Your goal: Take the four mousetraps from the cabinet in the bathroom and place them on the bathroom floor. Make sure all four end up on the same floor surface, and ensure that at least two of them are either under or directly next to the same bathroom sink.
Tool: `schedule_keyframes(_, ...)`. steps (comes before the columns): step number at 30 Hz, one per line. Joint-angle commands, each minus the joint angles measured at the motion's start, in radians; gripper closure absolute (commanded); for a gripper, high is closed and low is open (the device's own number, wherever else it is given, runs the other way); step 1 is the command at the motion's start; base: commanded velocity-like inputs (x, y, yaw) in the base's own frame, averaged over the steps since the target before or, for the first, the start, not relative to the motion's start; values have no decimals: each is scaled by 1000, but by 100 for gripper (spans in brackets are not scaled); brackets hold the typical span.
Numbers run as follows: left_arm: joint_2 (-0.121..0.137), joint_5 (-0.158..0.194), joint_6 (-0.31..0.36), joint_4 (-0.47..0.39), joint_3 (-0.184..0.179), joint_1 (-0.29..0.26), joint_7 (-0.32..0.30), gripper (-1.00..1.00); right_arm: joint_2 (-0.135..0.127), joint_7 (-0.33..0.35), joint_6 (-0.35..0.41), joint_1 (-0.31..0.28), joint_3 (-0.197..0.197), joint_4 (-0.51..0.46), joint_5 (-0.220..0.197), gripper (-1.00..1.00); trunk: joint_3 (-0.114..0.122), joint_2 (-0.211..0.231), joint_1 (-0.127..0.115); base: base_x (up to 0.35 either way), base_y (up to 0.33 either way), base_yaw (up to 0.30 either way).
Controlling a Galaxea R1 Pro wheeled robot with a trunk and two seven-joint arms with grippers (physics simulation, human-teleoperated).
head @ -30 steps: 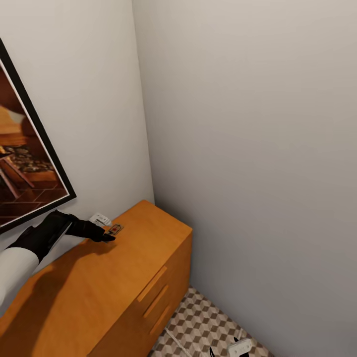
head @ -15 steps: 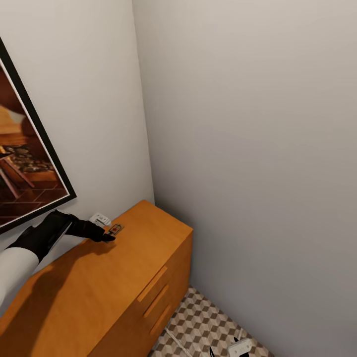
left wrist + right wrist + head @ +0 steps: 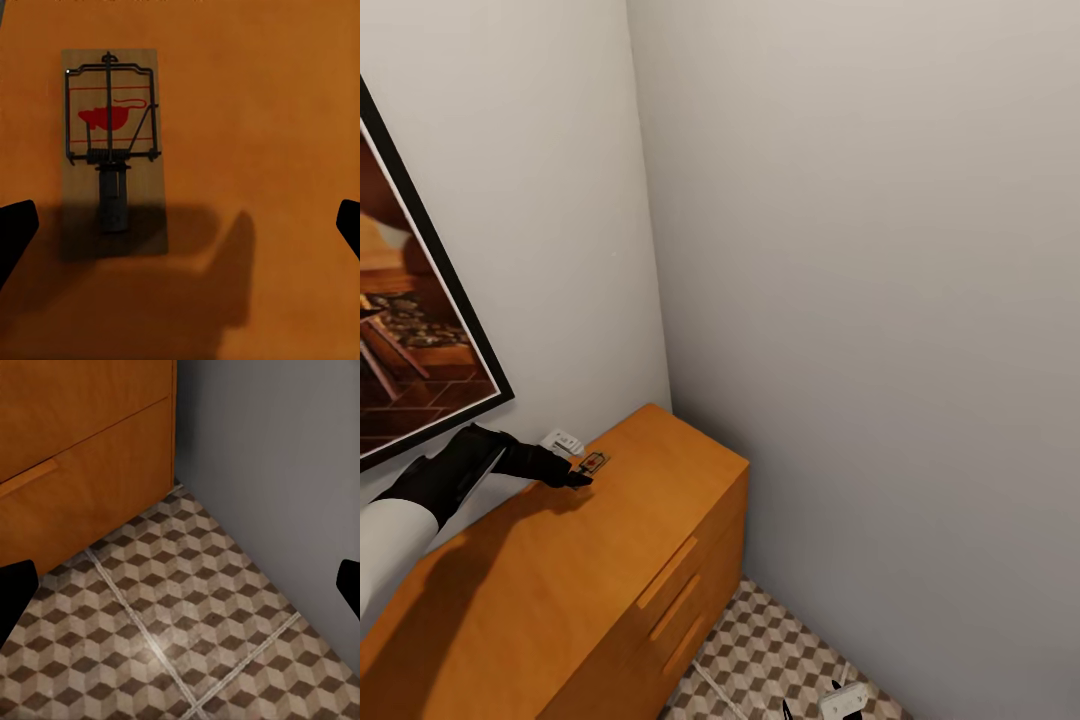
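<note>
Head view: left gripper [image 3: 578, 479] sits low over the cabinet [image 3: 560, 590] top, a mousetrap [image 3: 593, 463] just beyond its tips. Left wrist view: fingers [image 3: 16, 232] spread wide apart, the mousetrap [image 3: 112, 150] lying flat between and ahead, untouched. Right wrist view: right gripper [image 3: 180, 592] also spread, hanging over the bathroom floor [image 3: 172, 637] beside the cabinet front.

We count one flat tan-wood mousetrap [image 3: 594, 462] on one orange-wood cabinet [image 3: 560, 580], three bar handles, one framed picture [image 3: 410, 340] above the cabinet.
</note>
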Motion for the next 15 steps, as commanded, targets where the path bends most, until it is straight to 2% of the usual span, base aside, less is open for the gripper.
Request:
schedule_keyframes(1, 1, -4, 5, -2, -2, -1, -4, -100, 0, -9, -2, -1, 2, 1, 9, -100, -2, -2, 0, 0, 0, 0)
schedule_keyframes(15, 0, -4, 5, -3, 0, -1, -4, -100, 0, -9, -2, -1, 2, 1, 9, -100, -2, -2, 0, 0, 0, 0)
